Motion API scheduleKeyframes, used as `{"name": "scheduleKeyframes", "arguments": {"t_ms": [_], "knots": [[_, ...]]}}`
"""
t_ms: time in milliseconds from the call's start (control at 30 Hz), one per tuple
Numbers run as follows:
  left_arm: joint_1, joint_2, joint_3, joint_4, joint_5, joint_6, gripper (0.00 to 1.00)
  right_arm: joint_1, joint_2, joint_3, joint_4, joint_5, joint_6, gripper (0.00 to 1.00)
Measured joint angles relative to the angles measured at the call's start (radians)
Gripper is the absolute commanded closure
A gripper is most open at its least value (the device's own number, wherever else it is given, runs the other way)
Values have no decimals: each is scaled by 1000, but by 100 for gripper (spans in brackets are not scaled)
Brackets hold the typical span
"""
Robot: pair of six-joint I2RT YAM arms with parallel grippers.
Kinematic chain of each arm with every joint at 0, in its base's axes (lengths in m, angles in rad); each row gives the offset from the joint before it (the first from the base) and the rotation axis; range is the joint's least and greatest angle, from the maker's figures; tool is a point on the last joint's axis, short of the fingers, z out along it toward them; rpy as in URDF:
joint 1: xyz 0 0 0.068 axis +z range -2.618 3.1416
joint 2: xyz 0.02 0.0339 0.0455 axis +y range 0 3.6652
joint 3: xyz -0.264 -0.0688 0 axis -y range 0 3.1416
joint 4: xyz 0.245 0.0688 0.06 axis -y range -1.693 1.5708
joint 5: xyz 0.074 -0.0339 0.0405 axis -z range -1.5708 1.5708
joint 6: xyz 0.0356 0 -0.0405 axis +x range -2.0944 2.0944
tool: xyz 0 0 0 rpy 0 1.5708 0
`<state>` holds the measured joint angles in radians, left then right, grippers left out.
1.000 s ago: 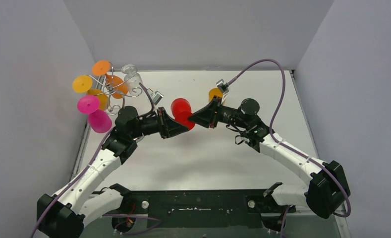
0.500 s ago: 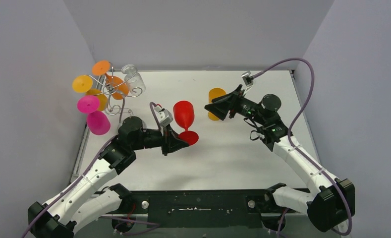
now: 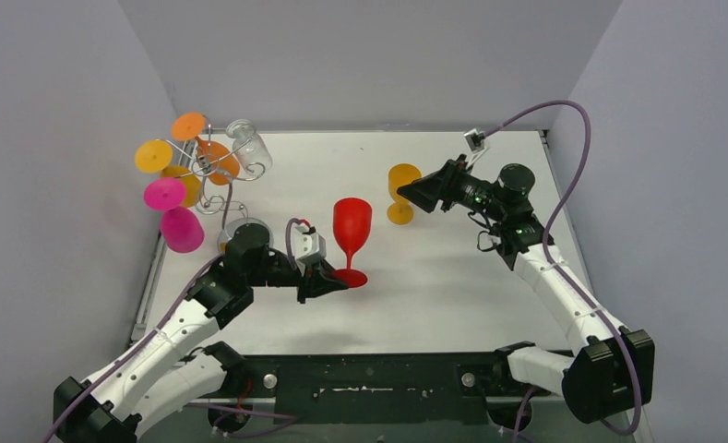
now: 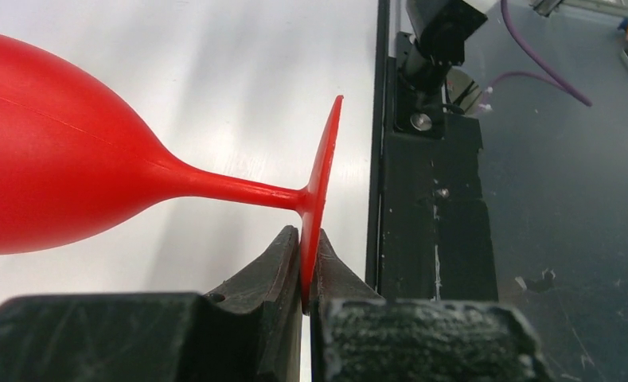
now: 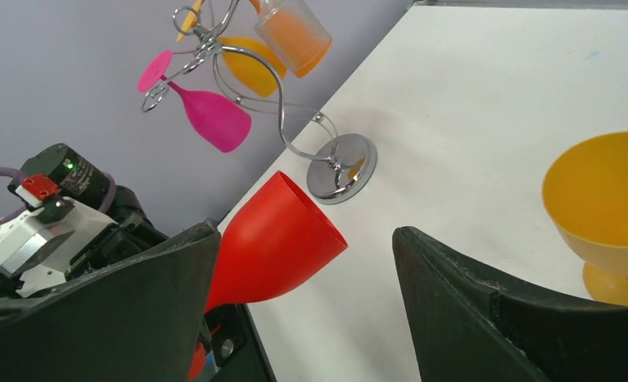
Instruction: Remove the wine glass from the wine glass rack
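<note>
The white table (image 3: 452, 277) carries everything, with the two arms reaching in from its near edge. At its far left corner stands the wine glass rack (image 3: 214, 173), its round shiny base on the tabletop and its curled wire arms bearing several glasses hung by their feet, among them a pink glass (image 3: 183, 227), orange ones and a clear glass (image 3: 247, 143). The red wine glass (image 3: 352, 226) is off the rack, upright near the middle of the table and well apart from the stand; its foot is held clear of the surface. The left gripper (image 4: 304, 239) is clamped on the rim of that glass's foot. A yellow glass (image 3: 402, 194) stands on the table towards the right. The right gripper (image 5: 304, 232), just beside the yellow glass, has its jaws spread wide with nothing held between them.
</note>
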<state>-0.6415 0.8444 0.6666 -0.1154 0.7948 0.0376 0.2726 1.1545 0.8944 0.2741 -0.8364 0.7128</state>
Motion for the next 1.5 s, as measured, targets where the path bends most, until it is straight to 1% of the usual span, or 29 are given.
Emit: {"name": "scheduleKeyframes", "arguments": {"t_ms": [133, 300, 467, 567, 633, 767, 900, 1033, 1133, 1233, 1367, 1500], "knots": [[14, -6, -35, 0, 58, 62, 100, -4, 29, 16, -19, -54, 6, 18], [28, -14, -37, -70, 157, 290, 100, -4, 73, 65, -22, -139, 18, 18], [37, -29, -38, -94, 200, 408, 100, -2, 139, 102, -11, -225, 61, 21], [42, -13, -38, -109, 209, 459, 100, 13, 179, 103, 3, -273, 86, 23], [43, 2, -40, -124, 212, 495, 100, 36, 193, 105, 0, -298, 84, 25], [48, 10, -51, -140, 217, 533, 100, 103, 232, 155, -45, -346, 38, 30], [59, 6, -62, -151, 230, 555, 100, 156, 251, 211, -133, -362, -46, 38], [81, -3, -74, -154, 235, 568, 100, 167, 265, 249, -235, -374, -131, 44], [90, -6, -81, -154, 235, 573, 100, 171, 304, 287, -304, -394, -185, 45], [94, -6, -83, -158, 235, 574, 100, 175, 329, 290, -353, -404, -212, 46], [95, -2, -83, -158, 235, 574, 100, 182, 341, 290, -381, -403, -230, 49], [102, 3, -87, -163, 242, 577, 100, 197, 363, 301, -381, -411, -233, 55]]}}
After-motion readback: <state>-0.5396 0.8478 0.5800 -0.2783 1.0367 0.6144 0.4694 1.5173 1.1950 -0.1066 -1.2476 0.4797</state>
